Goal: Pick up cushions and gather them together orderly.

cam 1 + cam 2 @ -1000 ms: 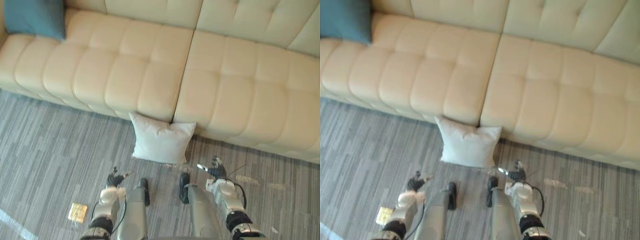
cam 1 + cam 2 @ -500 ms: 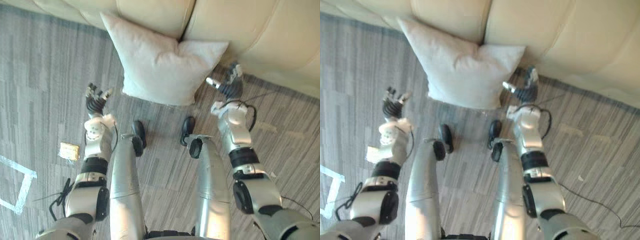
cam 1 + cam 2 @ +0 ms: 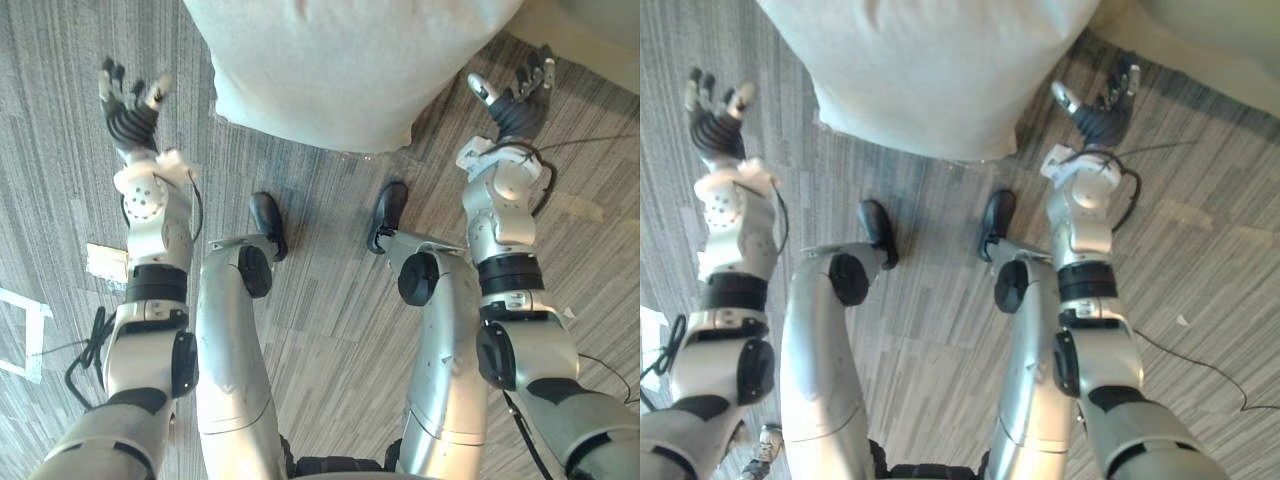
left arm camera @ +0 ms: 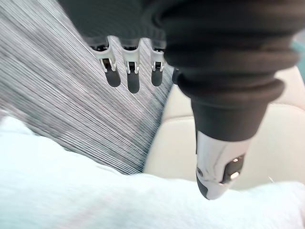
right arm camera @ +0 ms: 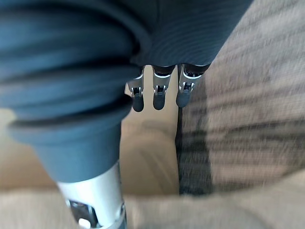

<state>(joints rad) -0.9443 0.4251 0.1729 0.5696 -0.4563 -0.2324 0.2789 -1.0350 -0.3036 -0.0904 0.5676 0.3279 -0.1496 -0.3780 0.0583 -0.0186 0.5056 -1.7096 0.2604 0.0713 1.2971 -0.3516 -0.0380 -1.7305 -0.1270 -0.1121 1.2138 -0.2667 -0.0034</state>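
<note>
The cushion [image 3: 350, 70] is found on the floor, its upper part cut off by the frame and its lower edge resting on the carpet just ahead of the robot. It is white, plump and slightly wrinkled, so it is judged to be light, soft and easily squashed, with nothing fragile about it. The cloth looks matt, and little slipping is expected. A one-handed pinch at a corner would probably leave it dangling, so it is best taken from both sides at once and pressed between the palms at mid-height, or scooped under the lower edge.

The left hand [image 3: 130, 105] is held open with its fingers spread, apart from the cushion on its left side and touching nothing. The right hand [image 3: 515, 100] is likewise open and empty, raised near the cushion's right corner. In each wrist view the fingers are seen straight, with only floor and upholstery beyond them.

The floor [image 3: 330, 300] is covered in grey carpet with a fine striped pattern; it looks flat and offers grip, so dragging the cushion would be resisted and lifting is preferred. The cream sofa [image 3: 1200, 30] is seen at the far right, just behind the cushion, and its seat is judged the likely gathering place. White tape [image 3: 20, 335] is laid on the carpet at the left, and a small tan piece [image 3: 103, 262] lies beside the left arm, well clear of the work.
</note>
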